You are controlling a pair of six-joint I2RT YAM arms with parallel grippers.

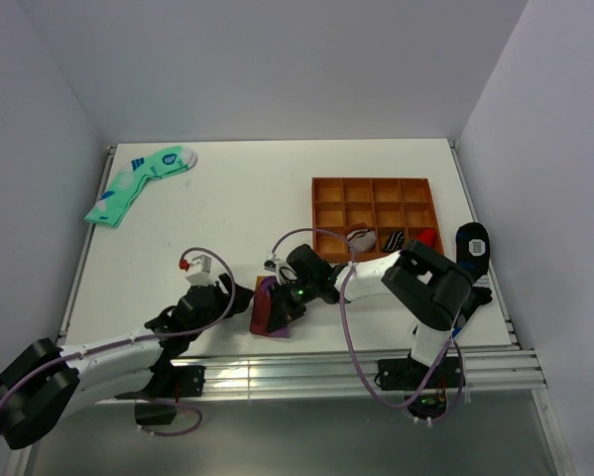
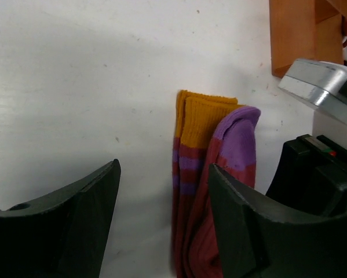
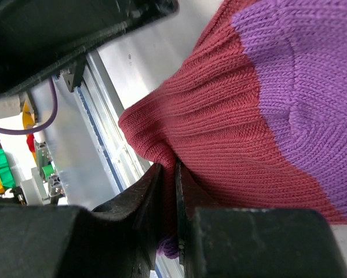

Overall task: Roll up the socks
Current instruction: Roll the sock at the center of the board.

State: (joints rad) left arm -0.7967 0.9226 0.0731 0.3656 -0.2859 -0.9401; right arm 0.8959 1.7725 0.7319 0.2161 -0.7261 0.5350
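Right pincer clamps socks | near table edge | left pincer agape

Setup's basically a white table boxed in by plain, pale grey-lavender walls: a back wall at 12 o'clock, a left wall at 9 and a right wall at 3. Along the table's 6 o'clock edge runs a ribbed aluminium rail catching a bit of glare, with a strip of dull grey floor below it. Lighting's soft and even, with just faint shadows on the tabletop.
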